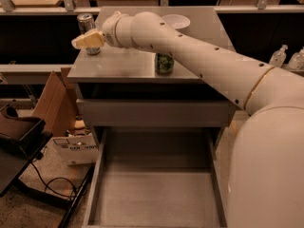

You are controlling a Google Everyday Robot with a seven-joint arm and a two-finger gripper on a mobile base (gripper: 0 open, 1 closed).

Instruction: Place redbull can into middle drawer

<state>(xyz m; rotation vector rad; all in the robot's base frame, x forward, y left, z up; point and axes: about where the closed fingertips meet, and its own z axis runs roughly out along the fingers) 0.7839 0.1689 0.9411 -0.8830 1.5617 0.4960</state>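
**Gripper level with the can, drawer pulled out below**

Camera view: The redbull can [86,21] stood upright at the left edge of the cabinet top [124,66], its long axis vertical. The gripper [81,41] hung across the can's middle and hid that part, with its tip pointing left. The can's silver top showed above it and its base below. From this angle the can seemed to lie just behind the gripper. Whether the two touched could not be told, but the gripper was parted and not yet holding the can.

The single arm reached in from the right, crossing over a green can [164,63] and in front of a bowl [175,21]. The middle drawer [156,194] lay pulled out, its floor bare, well below the can and nearer the camera.

The coming move likely turned on that front-to-back gap. Once the can was held, the path to the drawer would run forward and down.
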